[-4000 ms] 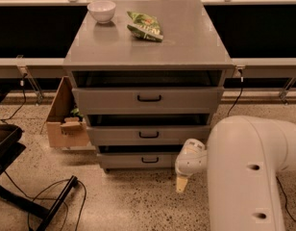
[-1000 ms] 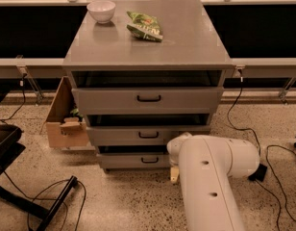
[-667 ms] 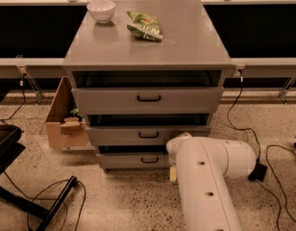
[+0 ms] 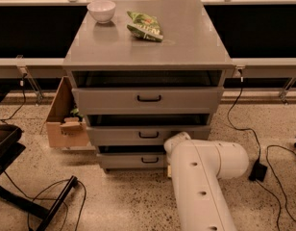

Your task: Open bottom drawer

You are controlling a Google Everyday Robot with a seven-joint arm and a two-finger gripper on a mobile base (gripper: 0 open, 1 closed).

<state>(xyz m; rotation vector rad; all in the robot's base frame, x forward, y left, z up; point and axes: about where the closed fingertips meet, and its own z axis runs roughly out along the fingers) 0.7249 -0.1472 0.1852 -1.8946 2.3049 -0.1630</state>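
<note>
The grey cabinet [image 4: 148, 37] has three drawers, each with a black bar handle. The bottom drawer [image 4: 131, 160] is the lowest. Its front stands a little forward of the cabinet, with a dark gap above it, and its handle [image 4: 149, 160] is in plain view. My white arm [image 4: 205, 177] reaches in from the lower right. My gripper [image 4: 169, 170] is low at the right end of the bottom drawer's front, to the right of the handle. It is mostly hidden behind the arm.
A white bowl [image 4: 101, 9] and a green snack bag [image 4: 145, 26] lie on the cabinet top. An open cardboard box [image 4: 66, 121] stands left of the cabinet. Black stand legs [image 4: 23, 196] and cables [image 4: 56, 191] lie on the floor at left; a power adapter [image 4: 257, 171] with cables lies at right.
My arm has swung left from the cabinet's right side, bringing the gripper up against the right end of the bottom drawer's front. The drawers look unchanged.
</note>
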